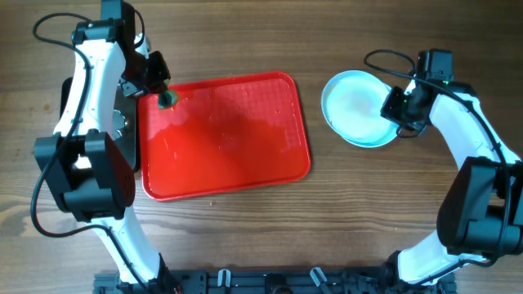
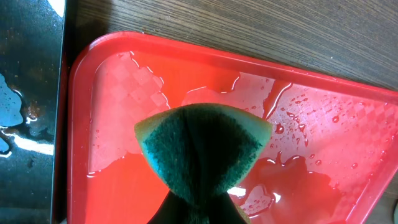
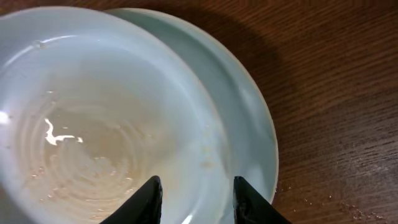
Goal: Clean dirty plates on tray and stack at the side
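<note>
The red tray (image 1: 229,155) lies mid-table, bare of plates and wet with puddles; its wet floor also shows in the left wrist view (image 2: 348,137). My left gripper (image 1: 162,91) is shut on a green sponge (image 1: 167,100) over the tray's far left corner, and the sponge shows in the lower middle of the left wrist view (image 2: 202,149). The plates (image 1: 355,108) sit stacked on the table right of the tray. The right wrist view shows a top plate (image 3: 93,112), wet with faint residue, on a lower plate (image 3: 249,112). My right gripper (image 1: 398,110) hangs open over the stack's right edge (image 3: 196,193).
A black tray (image 1: 127,143) with water on it lies left of the red tray, partly under my left arm; it also shows in the left wrist view (image 2: 31,93). Bare wooden table surrounds both trays and the plate stack.
</note>
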You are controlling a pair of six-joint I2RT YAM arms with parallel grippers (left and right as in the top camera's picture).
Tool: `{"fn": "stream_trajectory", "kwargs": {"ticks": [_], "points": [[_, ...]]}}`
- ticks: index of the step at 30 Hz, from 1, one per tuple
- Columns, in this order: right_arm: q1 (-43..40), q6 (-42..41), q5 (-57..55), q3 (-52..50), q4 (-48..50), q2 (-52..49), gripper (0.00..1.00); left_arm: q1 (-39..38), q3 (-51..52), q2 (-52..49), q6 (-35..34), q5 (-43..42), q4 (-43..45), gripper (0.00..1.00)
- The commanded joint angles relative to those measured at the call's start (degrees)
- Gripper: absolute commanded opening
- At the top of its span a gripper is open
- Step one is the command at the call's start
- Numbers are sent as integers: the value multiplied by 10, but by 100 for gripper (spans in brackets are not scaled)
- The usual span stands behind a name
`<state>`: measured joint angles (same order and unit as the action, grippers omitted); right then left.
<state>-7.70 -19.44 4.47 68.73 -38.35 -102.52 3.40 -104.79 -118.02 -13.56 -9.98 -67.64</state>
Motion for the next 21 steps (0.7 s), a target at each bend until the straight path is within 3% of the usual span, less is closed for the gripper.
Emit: {"fn": "stream_trajectory", "kwargs": {"ticks": [1, 5, 8, 12, 18, 21], "points": [[0, 9, 49, 5, 0, 7, 41, -2, -1, 10, 12, -9, 1, 5], [22, 31, 100, 16, 1, 7, 43, -2, -1, 10, 12, -9, 2, 5], [83, 62, 187, 17, 21, 7, 41, -2, -1, 10, 12, -9, 2, 5], [203, 61, 123, 78, 14, -5, 43, -2, -1, 10, 12, -9, 10, 6], [256, 73, 110, 280, -84, -183, 43, -2, -1, 10, 12, -9, 10, 6], [255, 66, 106, 290, -75, -224, 45, -2, -1, 10, 12, -9, 10, 6]]}}
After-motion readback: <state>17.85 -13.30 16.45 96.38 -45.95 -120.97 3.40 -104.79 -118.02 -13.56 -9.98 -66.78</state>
